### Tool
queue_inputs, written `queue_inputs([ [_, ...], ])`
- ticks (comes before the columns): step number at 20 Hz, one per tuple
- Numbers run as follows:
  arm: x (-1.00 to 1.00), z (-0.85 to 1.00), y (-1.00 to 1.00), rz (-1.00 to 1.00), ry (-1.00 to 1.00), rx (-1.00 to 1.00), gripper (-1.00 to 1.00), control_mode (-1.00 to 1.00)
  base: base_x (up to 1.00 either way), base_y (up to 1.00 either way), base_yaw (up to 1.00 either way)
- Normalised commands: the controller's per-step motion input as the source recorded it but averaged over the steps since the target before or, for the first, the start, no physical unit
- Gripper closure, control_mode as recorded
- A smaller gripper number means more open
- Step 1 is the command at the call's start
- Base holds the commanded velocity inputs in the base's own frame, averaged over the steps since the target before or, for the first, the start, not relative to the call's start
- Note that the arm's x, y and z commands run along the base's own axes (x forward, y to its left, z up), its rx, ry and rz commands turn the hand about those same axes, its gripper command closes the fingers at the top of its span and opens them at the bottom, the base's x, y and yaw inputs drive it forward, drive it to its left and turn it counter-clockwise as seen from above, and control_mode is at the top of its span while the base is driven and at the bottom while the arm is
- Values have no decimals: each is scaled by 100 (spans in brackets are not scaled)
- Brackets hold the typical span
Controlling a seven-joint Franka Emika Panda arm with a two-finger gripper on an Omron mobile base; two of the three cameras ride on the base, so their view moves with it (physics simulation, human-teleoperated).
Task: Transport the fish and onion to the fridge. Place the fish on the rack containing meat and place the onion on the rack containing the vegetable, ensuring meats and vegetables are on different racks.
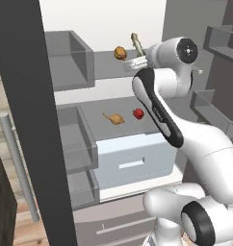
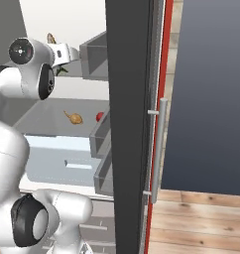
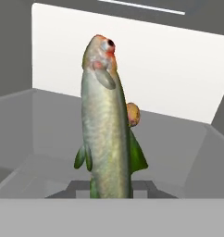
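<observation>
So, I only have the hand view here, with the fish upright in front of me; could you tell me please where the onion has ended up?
Observer: The onion lies on the lower grey shelf of the fridge, just left of the red tomato-like vegetable.
Operator: Thank you. And which shelf is the hand at?
Observer: The upper one. The gripper holds the fish over the rack containing meat, tilted head up.
Operator: Is the meat close by?
Observer: Yes, the meat sits on that rack just left of the fish.
Operator: Anything below the lower shelf?
Observer: A white drawer, closed.
</observation>
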Motion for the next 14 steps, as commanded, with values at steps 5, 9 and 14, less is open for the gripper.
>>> queue_inputs([
  [5, 97, -4, 35, 0, 8, 4, 100, -100, 0, 0, 0],
  [9, 76, -6, 17, 3, 16, 3, 100, -100, 0, 0, 0],
  [14, 56, -24, 18, 3, 3, 2, 100, -100, 0, 0, 0],
])
